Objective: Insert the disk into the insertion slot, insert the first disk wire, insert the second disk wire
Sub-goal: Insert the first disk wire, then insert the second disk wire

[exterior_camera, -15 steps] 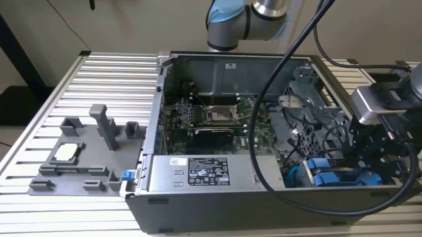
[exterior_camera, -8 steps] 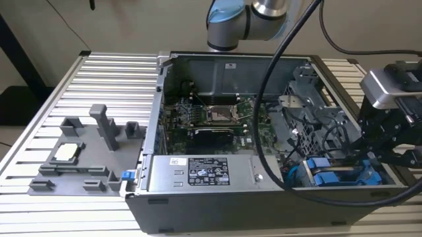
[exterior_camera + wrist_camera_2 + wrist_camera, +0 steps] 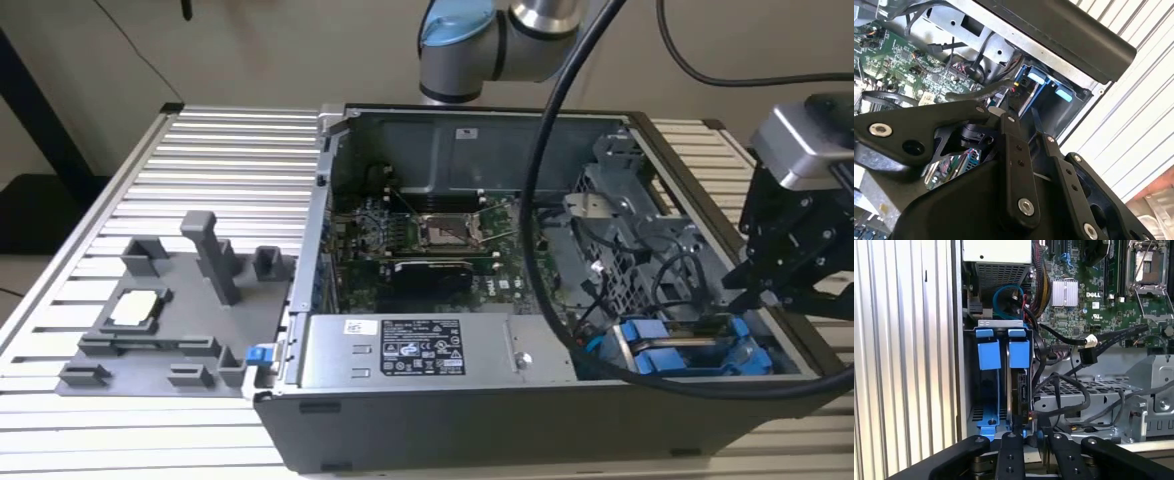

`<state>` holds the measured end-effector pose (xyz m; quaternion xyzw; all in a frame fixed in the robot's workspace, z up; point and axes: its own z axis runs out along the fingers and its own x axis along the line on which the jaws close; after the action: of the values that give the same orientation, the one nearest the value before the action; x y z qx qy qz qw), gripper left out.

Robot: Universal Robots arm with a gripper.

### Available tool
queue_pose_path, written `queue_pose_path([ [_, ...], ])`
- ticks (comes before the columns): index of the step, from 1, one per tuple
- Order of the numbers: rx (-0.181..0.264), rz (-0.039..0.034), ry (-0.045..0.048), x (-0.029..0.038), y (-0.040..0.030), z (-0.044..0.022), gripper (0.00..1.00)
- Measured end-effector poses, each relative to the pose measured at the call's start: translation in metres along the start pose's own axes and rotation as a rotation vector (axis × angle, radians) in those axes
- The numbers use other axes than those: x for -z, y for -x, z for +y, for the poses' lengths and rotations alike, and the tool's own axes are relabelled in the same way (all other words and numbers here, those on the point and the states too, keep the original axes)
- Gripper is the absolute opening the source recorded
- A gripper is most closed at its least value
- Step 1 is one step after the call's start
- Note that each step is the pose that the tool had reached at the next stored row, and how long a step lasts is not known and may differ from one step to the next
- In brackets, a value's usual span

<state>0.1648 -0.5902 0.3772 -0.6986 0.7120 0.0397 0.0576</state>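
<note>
The disk (image 3: 1019, 390) stands in the insertion slot (image 3: 1001, 323), 1 of 2 blue-tabbed bays. The pincer (image 3: 1031, 437) sits at its end, jaws apart. The loose black cables (image 3: 1069, 390) just beside could snag it.

My hand (image 3: 1032, 440) is matte black, without pattern. The flat rectangular disk (image 3: 1019, 390) is dark in a bright blue plastic carrier (image 3: 1019, 354). The metal insertion slot (image 3: 999, 323) is grey with small holes. The circuit board (image 3: 1074, 315) is green; the ribbed metal desk (image 3: 904, 365) is silver-white, striped.
</note>
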Motion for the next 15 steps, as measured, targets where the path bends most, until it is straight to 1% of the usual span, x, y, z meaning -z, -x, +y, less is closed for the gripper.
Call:
queue_pose_path([
  [10, 0.0, 0.0002, 0.0, 0.0006, 0.0003, 0.0, 0.27],
  [12, 0.0, 0.0004, 0.0, 0.0003, 0.0029, 0.0008, 0.27],
  [15, 0.0, 0.0002, 0.0, -0.0007, 0.0094, 0.0034, 0.27],
])
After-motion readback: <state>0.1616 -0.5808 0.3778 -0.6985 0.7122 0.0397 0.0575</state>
